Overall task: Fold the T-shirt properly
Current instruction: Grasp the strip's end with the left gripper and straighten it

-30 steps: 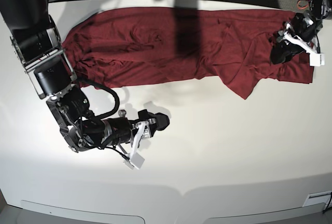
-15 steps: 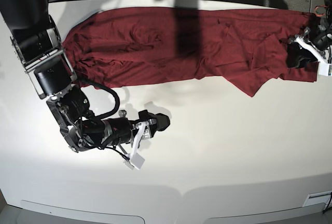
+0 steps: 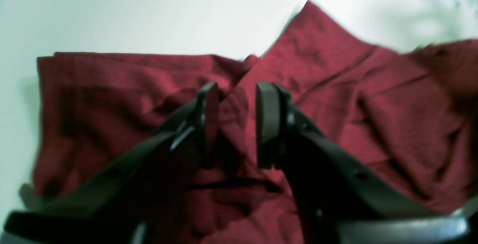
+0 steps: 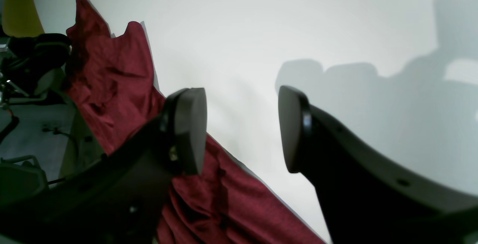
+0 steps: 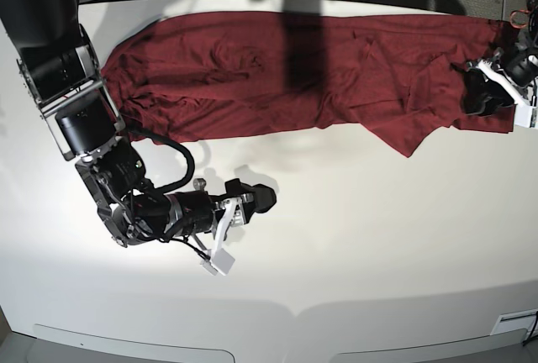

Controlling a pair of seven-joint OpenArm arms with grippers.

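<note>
Maroon knit, thin and wrinkled: the T-shirt [image 5: 294, 73] lies stretched in a long band along the far side of the white surface [image 5: 353, 237], one end by the right arm's base, the other at the surface's edge where the left arm works.

Progress, as judged: early. The garment appears doubled lengthwise into a strip, but a loose triangular flap hangs off its near edge toward the left-arm end, and the cloth is rumpled throughout. The crosswise folds and the smoothing look undone.

Left pincer [image 3: 231, 124]: jaws part-way together with a ridge of maroon fabric standing between them; the view is blurred, and I cannot tell whether they actually clamp it. It sits at the shirt's end, very near the surface's edge.

Right pincer [image 4: 242, 128]: jaws apart, nothing between them, over bare surface just beside the shirt's near edge.

Edges and room: the shirt's far edge runs close to the back rim, where cables lie just beyond. The whole near half of the surface is open, so folds are best brought toward it. Little margin remains at the left pincer's end.
</note>
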